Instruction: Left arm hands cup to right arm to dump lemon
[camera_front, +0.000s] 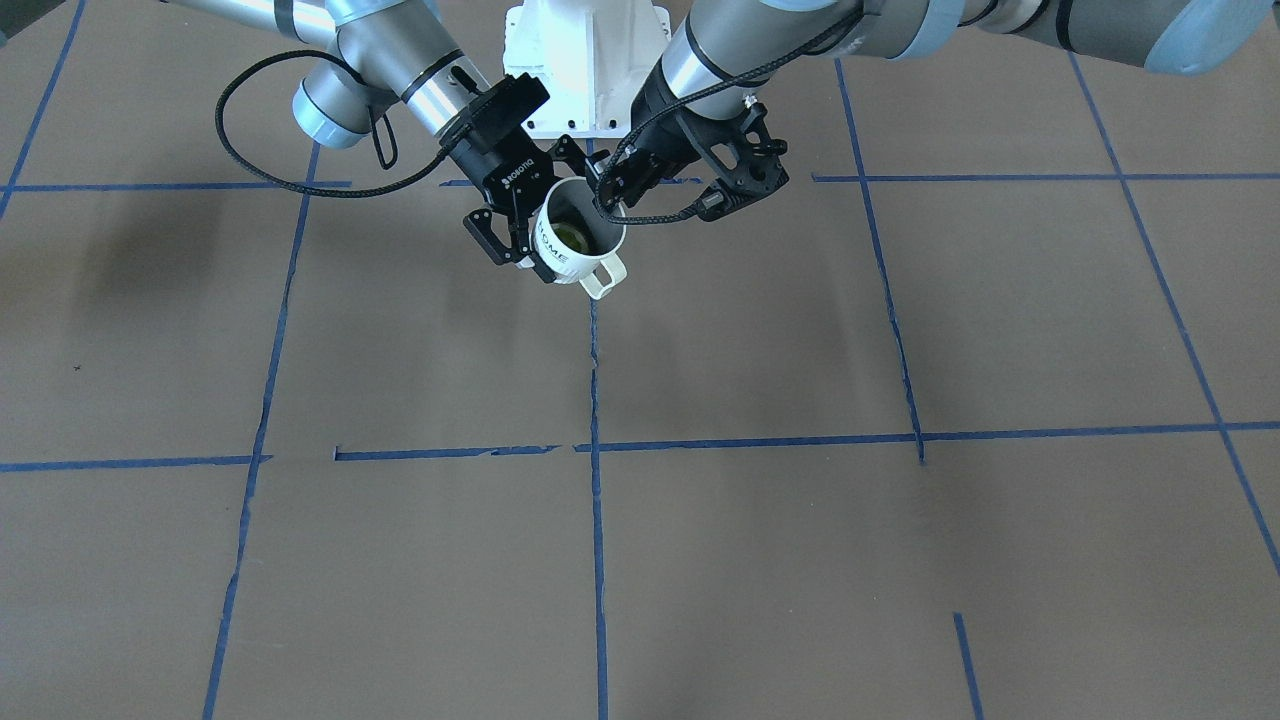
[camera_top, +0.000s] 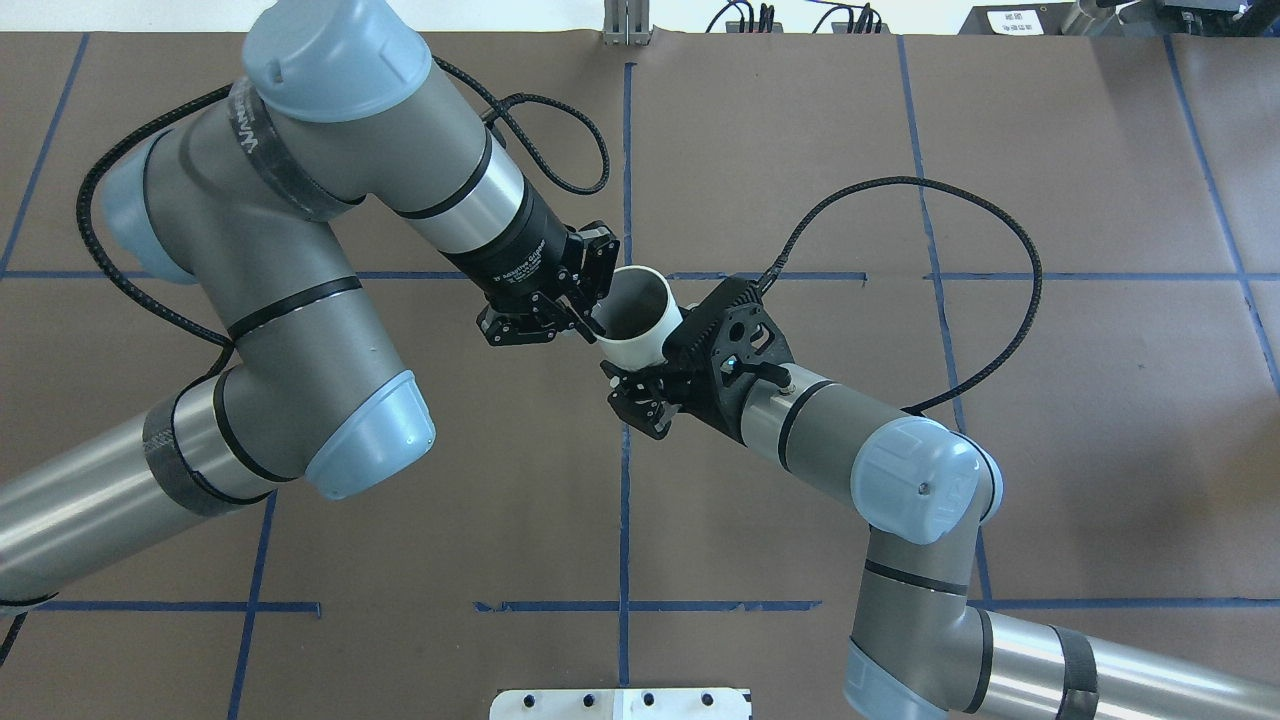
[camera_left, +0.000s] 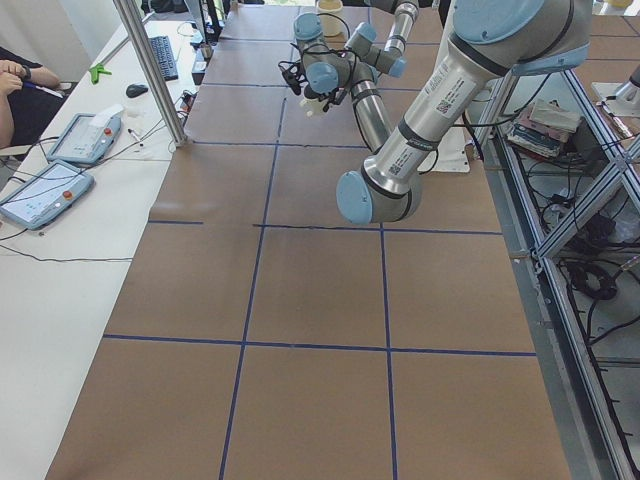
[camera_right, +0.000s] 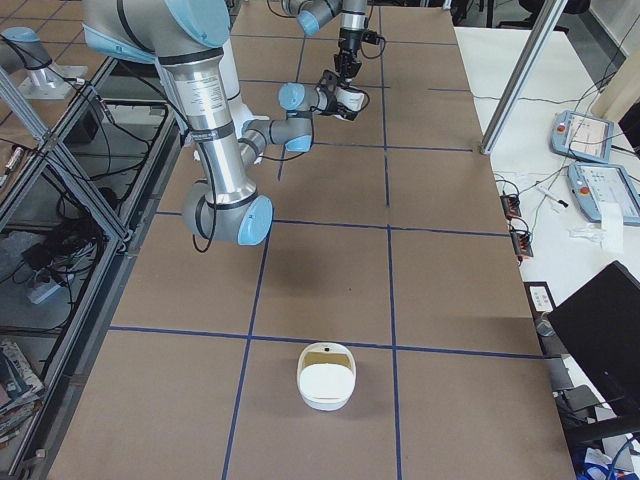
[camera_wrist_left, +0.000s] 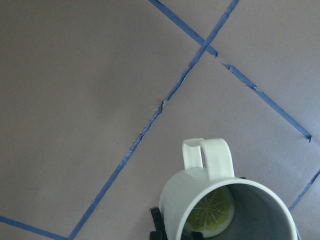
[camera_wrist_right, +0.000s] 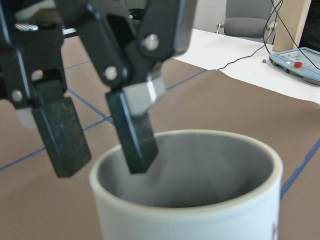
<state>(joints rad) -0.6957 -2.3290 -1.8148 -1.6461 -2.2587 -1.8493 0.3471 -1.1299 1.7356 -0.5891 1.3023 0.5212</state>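
The cup (camera_front: 566, 250), a white mug with dark lettering, hangs tilted in mid-air above the table's centre line, handle (camera_front: 603, 280) downward. The lemon (camera_front: 573, 235) lies inside it and shows as a yellow-green slice in the left wrist view (camera_wrist_left: 212, 217). My right gripper (camera_front: 548, 243) is shut around the cup's body (camera_top: 640, 347). My left gripper (camera_front: 608, 198) is open and straddles the rim. In the right wrist view one of its fingers (camera_wrist_right: 136, 135) is inside the cup (camera_wrist_right: 200, 220) and the other is outside, with a gap to the wall.
The brown table (camera_front: 760, 330) carries blue tape lines. A white lidded container (camera_right: 326, 375) stands on the table far out toward my right end. The operators' side table with teach pendants (camera_right: 590, 135) runs along the far edge. My base (camera_front: 585, 60) stands behind the cup.
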